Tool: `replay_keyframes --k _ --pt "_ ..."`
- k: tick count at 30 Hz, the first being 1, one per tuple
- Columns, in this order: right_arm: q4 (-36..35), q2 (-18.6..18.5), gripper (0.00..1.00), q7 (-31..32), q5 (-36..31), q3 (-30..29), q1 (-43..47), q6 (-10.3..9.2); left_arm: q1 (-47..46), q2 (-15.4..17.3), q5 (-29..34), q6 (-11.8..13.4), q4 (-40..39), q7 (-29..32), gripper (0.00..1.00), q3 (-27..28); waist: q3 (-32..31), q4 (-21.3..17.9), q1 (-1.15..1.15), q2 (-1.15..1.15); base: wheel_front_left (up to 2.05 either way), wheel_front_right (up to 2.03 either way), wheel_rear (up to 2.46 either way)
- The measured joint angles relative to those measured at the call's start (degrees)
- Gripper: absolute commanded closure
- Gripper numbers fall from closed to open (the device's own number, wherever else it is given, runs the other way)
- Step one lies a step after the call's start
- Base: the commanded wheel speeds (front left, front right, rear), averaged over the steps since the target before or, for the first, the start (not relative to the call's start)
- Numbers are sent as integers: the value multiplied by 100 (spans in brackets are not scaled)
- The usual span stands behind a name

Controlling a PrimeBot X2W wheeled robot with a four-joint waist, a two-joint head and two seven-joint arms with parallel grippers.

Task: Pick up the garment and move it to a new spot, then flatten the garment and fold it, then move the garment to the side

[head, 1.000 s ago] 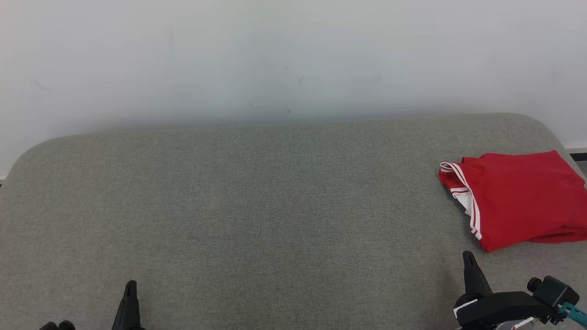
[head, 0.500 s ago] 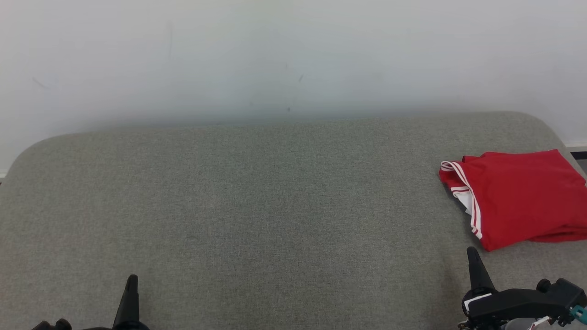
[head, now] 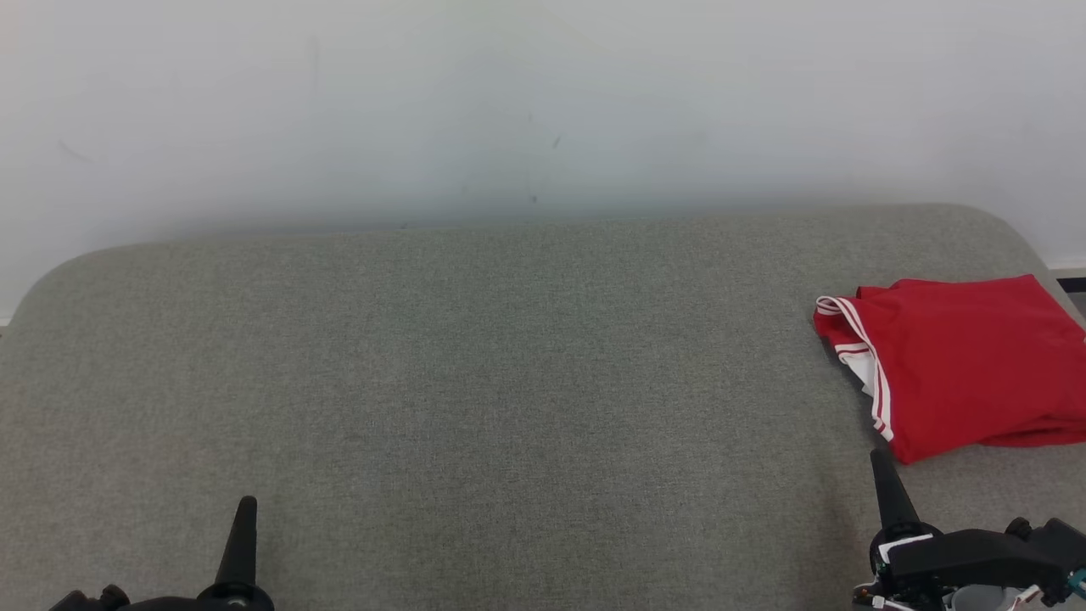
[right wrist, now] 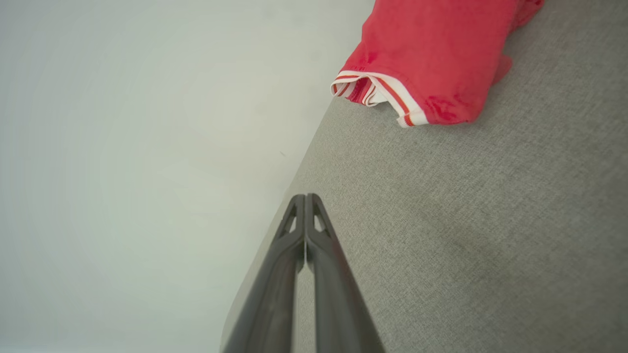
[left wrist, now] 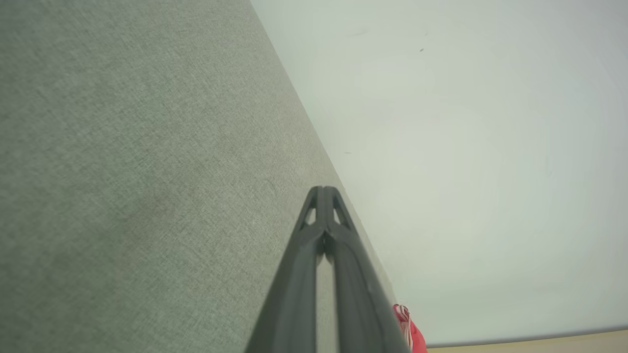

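My left jaws are pressed together on nothing, the two dark fingers (left wrist: 294,294) meeting at their tips. They sit low at the near left edge of the table (head: 475,356), pointing toward the far side. My right jaws are closed the same way, and their fingers (right wrist: 333,294) are also empty. They rest at the near right edge, with their tip just short of the garment (head: 959,365) and not touching it.

I judge both pairs are held this way because nothing is left for them to grip. Kept shut and at the near edge, they won't catch on the cloth or get in the way of the middle of the table.

The garment is red with white-striped trim along its left edge. It lies at the right end of the table, close to the right edge and about midway between near and far. It looks like a compact, squared, layered bundle, which I take to be a fold rather than a heap. My right wrist view shows the trimmed end (right wrist: 378,90) with its layers stacked and a little red cloth sticking out at one side.

The grey fabric surface runs out from it to the left, and a pale wall (head: 543,102) stands behind the far edge. Being folded and off to the side fits the last step of the job, so I judge the work is nearly or fully done.
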Motion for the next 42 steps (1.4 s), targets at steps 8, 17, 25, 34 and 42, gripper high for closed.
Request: replay_keyframes --k 8,17,25,34,42 --pt "-92 0 100 98 390 -32 3 0 -40 4 -370 -2 -22 101 100 2 14 1 0 0 0 0 0" --pt "-208 0 100 200 888 -73 12 0 -85 9 -816 -38 -56 211 100 4 33 2 0 0 0 0 0" --pt "-298 0 100 294 1283 -105 23 0 -113 13 -1187 -44 -83 308 100 7 50 3 0 0 0 0 0" --pt "-397 0 100 391 1696 -142 31 0 -172 20 -1579 -46 -113 410 100 10 69 4 0 0 0 0 0" --pt "-482 0 100 459 2082 -175 38 -1 -197 23 -1944 -53 -140 508 100 12 87 5 0 0 0 0 0"
